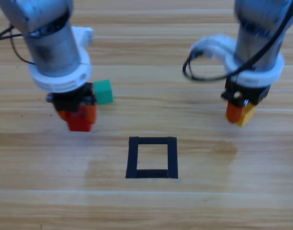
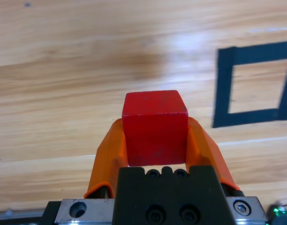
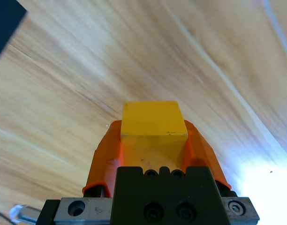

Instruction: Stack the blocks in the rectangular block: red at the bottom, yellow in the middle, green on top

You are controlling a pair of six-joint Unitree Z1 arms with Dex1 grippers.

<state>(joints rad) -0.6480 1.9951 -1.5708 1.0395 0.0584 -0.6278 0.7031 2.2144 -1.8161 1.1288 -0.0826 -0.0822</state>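
Left hand around red, right hand around yellow

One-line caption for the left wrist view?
Left end effector shut on the red cube, tape square empty beyond.

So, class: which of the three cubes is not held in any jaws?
The green cube. It sits free on the table; the red cube and yellow cube are each clamped between orange jaws.

There were three cubes: one red, one yellow, one green. One tape square lay on one table. Two grippers showed.
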